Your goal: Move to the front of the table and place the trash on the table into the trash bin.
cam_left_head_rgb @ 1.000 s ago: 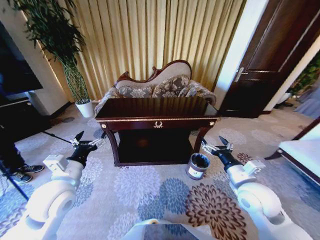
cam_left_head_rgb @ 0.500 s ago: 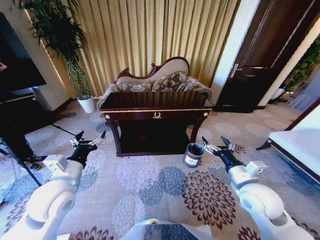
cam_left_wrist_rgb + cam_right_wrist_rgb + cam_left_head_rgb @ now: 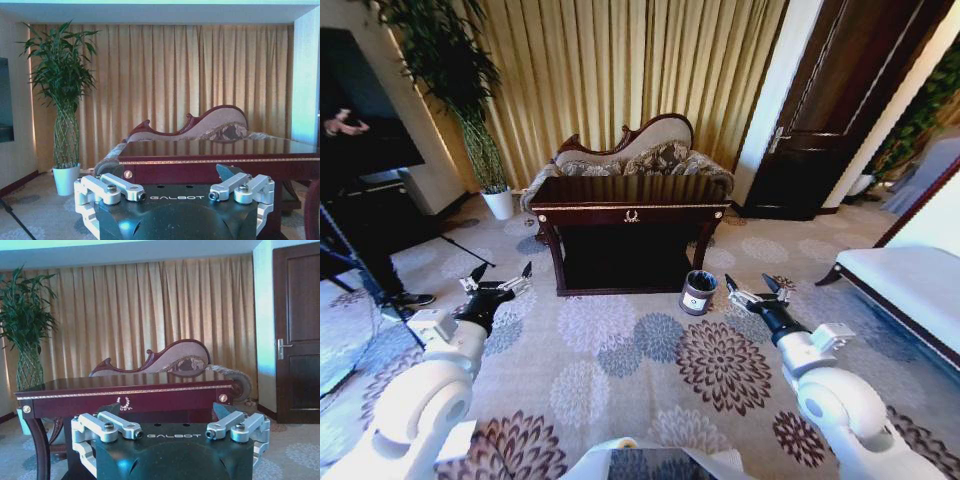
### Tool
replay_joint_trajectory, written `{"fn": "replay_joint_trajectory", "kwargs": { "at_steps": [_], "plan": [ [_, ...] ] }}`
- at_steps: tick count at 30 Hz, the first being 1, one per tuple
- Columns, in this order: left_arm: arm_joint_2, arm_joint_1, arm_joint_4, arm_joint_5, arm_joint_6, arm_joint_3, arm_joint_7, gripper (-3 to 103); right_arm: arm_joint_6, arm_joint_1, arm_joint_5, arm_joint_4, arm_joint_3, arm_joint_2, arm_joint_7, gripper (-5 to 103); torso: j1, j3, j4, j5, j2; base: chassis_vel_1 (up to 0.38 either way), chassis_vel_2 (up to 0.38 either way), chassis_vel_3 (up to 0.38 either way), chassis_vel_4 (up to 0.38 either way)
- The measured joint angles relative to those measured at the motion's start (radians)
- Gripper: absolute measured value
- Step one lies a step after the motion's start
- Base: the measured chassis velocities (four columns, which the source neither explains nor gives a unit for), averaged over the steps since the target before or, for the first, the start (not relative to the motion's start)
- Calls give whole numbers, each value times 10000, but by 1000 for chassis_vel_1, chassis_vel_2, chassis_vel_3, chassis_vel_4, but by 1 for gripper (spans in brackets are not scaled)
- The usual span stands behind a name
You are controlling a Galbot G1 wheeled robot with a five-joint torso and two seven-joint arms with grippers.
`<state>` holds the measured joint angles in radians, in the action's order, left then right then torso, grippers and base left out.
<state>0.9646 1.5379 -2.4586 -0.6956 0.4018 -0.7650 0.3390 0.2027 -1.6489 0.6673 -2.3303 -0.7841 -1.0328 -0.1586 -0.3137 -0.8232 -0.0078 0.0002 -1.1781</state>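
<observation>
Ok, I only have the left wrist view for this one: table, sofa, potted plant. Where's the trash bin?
Observer: In the head view the trash bin stands on the carpet, just off the front right leg of the table.
Operator: And the right arm?
Observer: The right tool is open. It is held low over the carpet to the right of the bin, apart from it and lower than the left tool.
Operator: Anything to the right of the table?
Observer: A dark wooden door, shut, in the wall beside the curtain.
</observation>
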Motion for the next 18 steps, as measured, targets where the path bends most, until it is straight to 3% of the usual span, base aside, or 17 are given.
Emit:
{"fn": "replay_joint_trajectory", "kwargs": {
  "at_steps": [5,18],
  "plan": [
    [-12,-6,21,31,-45,29,6,100,-55,20,0,10,39,-54,3,100,3,3,3,-4,-5,165,-135,-186,119],
    [60,-4,184,315,-346,225,37,100,-58,72,-111,50,10,-174,-2,100,-4,-1,3,-5,2,-11,11,20,-7]
  ]
}}
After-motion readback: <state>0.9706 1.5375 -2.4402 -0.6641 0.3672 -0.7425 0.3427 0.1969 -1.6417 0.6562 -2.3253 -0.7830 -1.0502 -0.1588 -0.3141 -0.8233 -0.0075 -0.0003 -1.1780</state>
